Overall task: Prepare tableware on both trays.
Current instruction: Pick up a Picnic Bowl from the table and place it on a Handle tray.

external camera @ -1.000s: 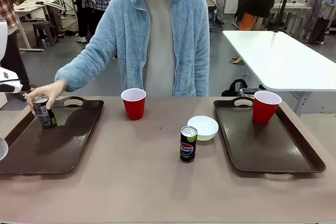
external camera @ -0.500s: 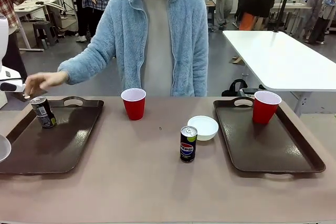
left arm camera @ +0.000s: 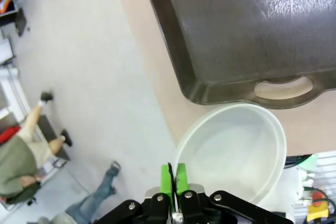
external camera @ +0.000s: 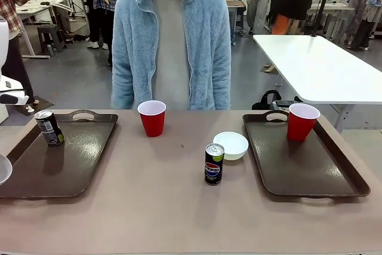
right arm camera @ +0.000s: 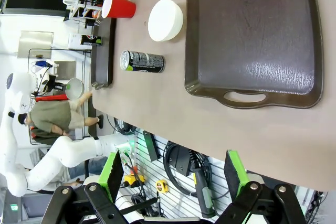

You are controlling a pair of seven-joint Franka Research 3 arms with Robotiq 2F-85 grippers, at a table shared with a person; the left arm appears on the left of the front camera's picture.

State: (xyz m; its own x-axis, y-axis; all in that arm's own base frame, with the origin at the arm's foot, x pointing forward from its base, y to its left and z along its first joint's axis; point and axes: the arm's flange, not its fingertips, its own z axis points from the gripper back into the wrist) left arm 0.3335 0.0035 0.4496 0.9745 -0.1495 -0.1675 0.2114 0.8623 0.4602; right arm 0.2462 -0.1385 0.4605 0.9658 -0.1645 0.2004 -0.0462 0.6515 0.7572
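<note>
In the left wrist view my left gripper (left arm camera: 174, 168) is shut on the rim of a shallow white bowl (left arm camera: 236, 150), held just off the handle end of the left tray (left arm camera: 236, 24). A sliver of that bowl (external camera: 2, 168) shows at the front view's left edge. A black-grey can (external camera: 49, 128) stands on the left tray (external camera: 65, 165). On the table stand a red cup (external camera: 152, 117), a Pepsi can (external camera: 213, 164) and a second white bowl (external camera: 231, 145). Another red cup (external camera: 302, 121) stands on the right tray (external camera: 310, 165). My right gripper (right arm camera: 173, 177) hangs open above the near table edge, holding nothing.
A person in a light blue fleece (external camera: 172, 40) stands at the far side, hands off the table. A white table (external camera: 322, 67) stands behind on the right. The red cup, Pepsi can and white bowl on the table stand between the trays.
The person's hand let go of the black-grey can on the left tray and drew back; the person now stands upright. Neither of my arms moved.
</note>
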